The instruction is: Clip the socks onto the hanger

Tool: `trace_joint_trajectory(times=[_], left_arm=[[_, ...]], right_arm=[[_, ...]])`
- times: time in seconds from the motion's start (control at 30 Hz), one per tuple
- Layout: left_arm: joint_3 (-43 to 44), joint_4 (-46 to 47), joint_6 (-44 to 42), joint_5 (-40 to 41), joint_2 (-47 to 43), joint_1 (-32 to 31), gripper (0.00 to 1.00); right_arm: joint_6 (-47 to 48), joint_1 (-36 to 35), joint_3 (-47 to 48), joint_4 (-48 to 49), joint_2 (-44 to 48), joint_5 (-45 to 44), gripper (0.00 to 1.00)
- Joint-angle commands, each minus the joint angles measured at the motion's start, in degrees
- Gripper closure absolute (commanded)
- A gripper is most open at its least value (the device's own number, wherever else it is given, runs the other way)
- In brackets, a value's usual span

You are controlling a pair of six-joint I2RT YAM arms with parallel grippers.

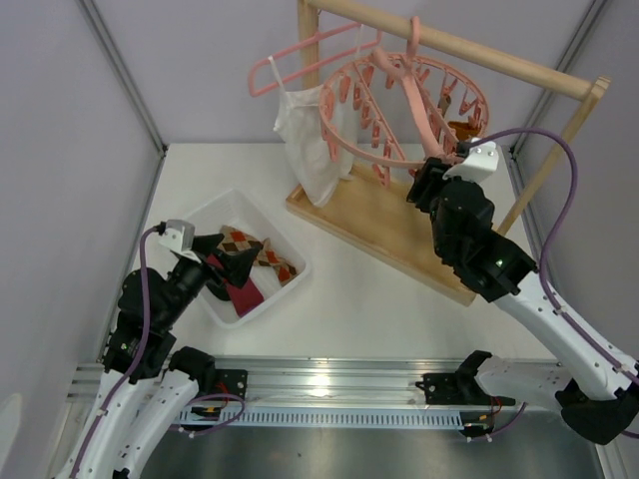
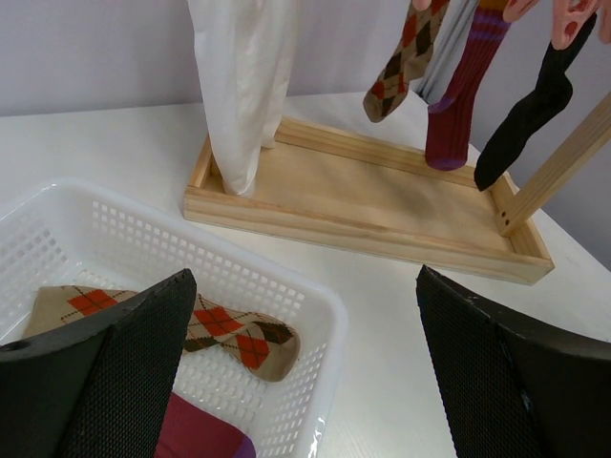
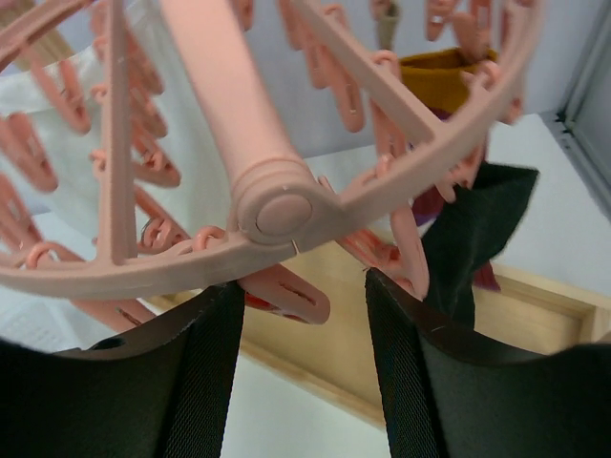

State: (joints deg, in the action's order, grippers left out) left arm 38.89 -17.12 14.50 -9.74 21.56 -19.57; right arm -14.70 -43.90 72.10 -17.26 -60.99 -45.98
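Left: left gripper hangs over the basket at the near left, jaws at their widest, nothing between them. Below lie an argyle sock and, against it, a maroon sock (more may be hidden). Risk: the two touch, so a straight pinch could lift both, or a finger could hook the lattice and drag the light basket along.

Centre: camisole hangs over the left end of the stand. Risk: a sock carried low from basket to hanger could brush or snag that cloth.

Right: hanger hangs by its hook from the rail, far right. Hung socks (argyle, maroon-purple, black) dangle from it. Right gripper sits just under the near rim, jaws about half apart, straddling a clip. A gap shows on one side, so no squeeze is seen yet.

Risks:
- The hanger is free to swing — a sideways push from the fingers would tilt the ring, and the clip could slip off the pads.
- A hard upward nudge might lift the hook off the rail.
- A swinging ring also moves the target for the left arm — the sock may miss the clip mouth.
- The shake could loosen those already hung.
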Motion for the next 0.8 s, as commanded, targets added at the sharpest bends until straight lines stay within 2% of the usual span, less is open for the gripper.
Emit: trace_joint_trajectory(times=[0.0,0.13,0.5,0.77], left_arm=[[-0.14,1.57,-0.62,-1.42,0.23,0.68,0.01],[-0.31,1.66,-0.62,-2.13,0.50,0.68,0.00],[-0.31,1.83,-0.35,-3.44,1.11,0.68,0.00],[-0.31,2.09,-0.09,-4.24,1.29,0.68,0.00]], right_arm=[[-1.12,3.64,0.33,1.88,2.72,2.46,0.44],[-0.33,8.73,0.15,0.65,3.95,6.32,0.44],[1.60,16.91,-2.22,-0.15,6.85,15.56,0.43],[3.45,20.08,-2.40,-0.94,8.52,20.31,0.44]])
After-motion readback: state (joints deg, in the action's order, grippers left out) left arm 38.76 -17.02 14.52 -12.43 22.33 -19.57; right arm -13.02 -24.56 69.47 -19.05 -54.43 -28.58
